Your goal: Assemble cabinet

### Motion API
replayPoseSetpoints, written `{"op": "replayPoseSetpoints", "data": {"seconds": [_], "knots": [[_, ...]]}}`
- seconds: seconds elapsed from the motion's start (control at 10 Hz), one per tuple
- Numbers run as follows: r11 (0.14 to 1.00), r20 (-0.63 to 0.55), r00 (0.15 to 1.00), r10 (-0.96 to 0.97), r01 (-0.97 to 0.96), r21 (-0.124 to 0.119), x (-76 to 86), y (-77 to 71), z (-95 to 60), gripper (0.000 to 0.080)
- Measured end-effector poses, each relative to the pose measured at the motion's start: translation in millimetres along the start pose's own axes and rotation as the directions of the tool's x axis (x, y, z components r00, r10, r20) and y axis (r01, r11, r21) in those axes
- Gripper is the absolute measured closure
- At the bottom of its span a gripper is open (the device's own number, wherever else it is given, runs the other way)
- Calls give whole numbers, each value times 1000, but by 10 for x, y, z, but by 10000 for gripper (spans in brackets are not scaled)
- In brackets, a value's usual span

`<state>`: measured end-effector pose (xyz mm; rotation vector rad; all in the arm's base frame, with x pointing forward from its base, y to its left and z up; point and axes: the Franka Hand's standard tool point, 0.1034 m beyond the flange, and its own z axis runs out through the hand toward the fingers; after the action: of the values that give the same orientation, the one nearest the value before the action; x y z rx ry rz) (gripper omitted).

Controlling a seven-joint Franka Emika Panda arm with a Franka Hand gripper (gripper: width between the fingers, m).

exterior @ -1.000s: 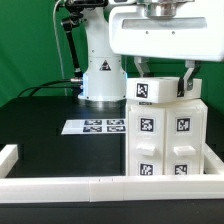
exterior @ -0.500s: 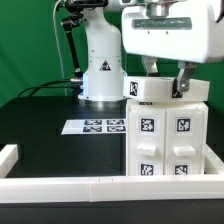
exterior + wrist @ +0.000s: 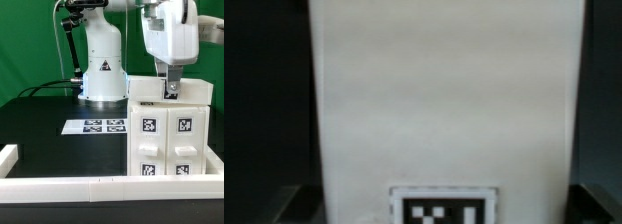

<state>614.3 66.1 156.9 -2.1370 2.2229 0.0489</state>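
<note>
The cabinet body (image 3: 166,145) is a white box with black-and-white tags on its front, standing at the exterior view's right, against the front rail. A flat white top panel (image 3: 150,91) lies on top of it. My gripper (image 3: 170,92) reaches straight down onto that panel, its fingers seen edge-on, and looks shut on it. In the wrist view the panel (image 3: 446,100) fills the middle, with one tag (image 3: 448,205) at its edge. The gripper (image 3: 441,208) straddles the panel, and a dark finger (image 3: 292,205) shows dimly beside it.
The marker board (image 3: 92,127) lies flat on the black table to the left of the cabinet. A long low white border rail (image 3: 60,184) runs along the front, with a raised end at the left. The arm's white base (image 3: 100,70) stands behind.
The gripper has turned about an eighth of a turn on its vertical axis above the cabinet. The wide hand and both spread fingers faced the camera before; now they are seen edge-on. The top panel turned with it.
</note>
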Motion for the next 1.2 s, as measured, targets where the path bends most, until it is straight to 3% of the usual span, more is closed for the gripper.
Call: {"op": "replayPoseSetpoints", "data": {"seconds": [0.4,1.1,1.2], "knots": [[948,57,947,318,-317,-18,-19,1,4,239],[895,145,883,446,-444,-48,-100,-25,2,239],[898,149,885,440,-438,-50,-119,-22,6,186]]}}
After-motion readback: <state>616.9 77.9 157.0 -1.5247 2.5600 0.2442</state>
